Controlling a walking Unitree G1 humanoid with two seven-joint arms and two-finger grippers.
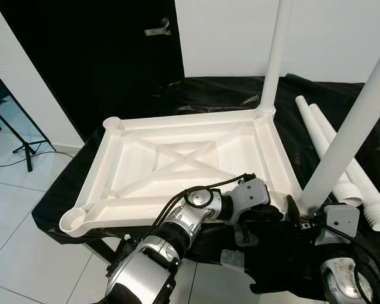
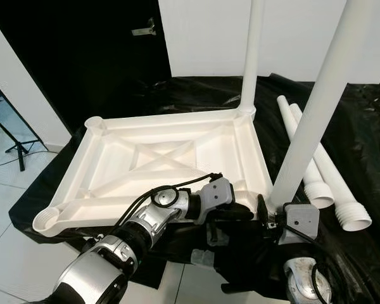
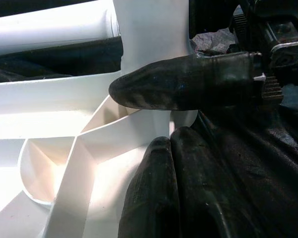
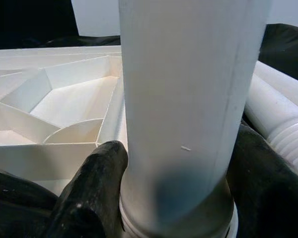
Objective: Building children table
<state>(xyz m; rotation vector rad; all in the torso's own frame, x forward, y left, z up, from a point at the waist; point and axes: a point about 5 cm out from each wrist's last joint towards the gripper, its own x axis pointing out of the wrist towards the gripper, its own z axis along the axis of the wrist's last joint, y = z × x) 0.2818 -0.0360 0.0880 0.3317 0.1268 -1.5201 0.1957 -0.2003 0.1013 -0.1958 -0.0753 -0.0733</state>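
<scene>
- The right gripper (image 4: 174, 198) was clamped around the near leg (image 1: 348, 139) low down, at about 4 o'clock, where it met the tabletop's corner.
- The left gripper (image 1: 275, 218) reached across to that same corner; its fingers (image 3: 188, 89) stood slightly apart, pressed against the rim.
- The upturned white tabletop (image 1: 177, 158) lay on black sheeting (image 1: 215, 92). It looked like light, stiff, smooth plastic, best held at the ribbed rim.
- Two spare legs (image 1: 342, 164) lay at 3 o'clock; their threaded ends looked easy to cross-thread.
- A fitted leg (image 1: 273, 57) stood at 1 o'clock.
</scene>
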